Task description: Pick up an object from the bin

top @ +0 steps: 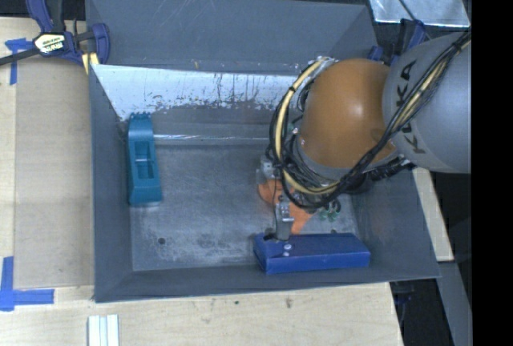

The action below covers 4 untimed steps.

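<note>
Directly beneath the wrist lies a small orange thing [270, 191], the piece nearest the gripper [283, 218]. It shows as two bright orange patches, one to the left of the grey metal of the gripper and one just right of it, lower down. The part between them is covered, so its full shape cannot be made out. It rests on the bin floor, right of the middle and toward the front wall.

The gripper stands over this orange thing, its grey metal crossing the middle of it. Whether the jaws are parted or closed cannot be made out, and nothing can be seen held between them.

Just in front of the orange thing, a dark blue block [313, 252] lies lengthwise along the front wall. It is long and flat-sided, and its left end sits just below the gripper's lower end; contact between the two cannot be judged. A small green scrap [333, 212] shows just right of the orange thing, half under the cables [282, 124].

Those black and yellow cables loop round the rounded orange cover [345, 124] on the wrist, which hides much of the bin's right side. The silver arm [429, 108] comes in behind it from the right.

Well apart, at the left end of the bin [208, 200], a light blue block [144, 160] lies lengthwise along the left wall, with bare grey floor between it and the gripper.
</note>
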Available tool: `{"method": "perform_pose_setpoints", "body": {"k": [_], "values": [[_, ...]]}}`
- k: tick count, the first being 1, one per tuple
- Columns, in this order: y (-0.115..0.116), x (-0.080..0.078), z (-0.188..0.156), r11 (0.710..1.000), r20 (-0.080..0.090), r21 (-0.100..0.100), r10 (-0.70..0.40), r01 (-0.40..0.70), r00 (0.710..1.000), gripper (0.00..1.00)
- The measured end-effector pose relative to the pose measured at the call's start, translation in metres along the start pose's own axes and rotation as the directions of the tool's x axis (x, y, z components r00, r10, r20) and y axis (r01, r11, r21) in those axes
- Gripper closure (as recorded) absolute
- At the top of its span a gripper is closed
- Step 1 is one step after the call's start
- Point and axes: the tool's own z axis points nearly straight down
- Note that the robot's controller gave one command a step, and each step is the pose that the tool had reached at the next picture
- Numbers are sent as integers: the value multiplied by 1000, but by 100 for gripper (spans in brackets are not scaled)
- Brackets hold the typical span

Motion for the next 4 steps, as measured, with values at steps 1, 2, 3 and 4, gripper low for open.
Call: {"method": "perform_pose_setpoints", "body": {"k": [1,2,3,4], "values": [[0,-2,-4,1000,8,-1,1,-1,1000,0],[-31,-32,27,999,13,-1,37,-37,999,0],[-66,-45,65,997,8,-1,81,-81,997,100],[-66,-45,65,997,8,-1,81,-81,997,100]]}}
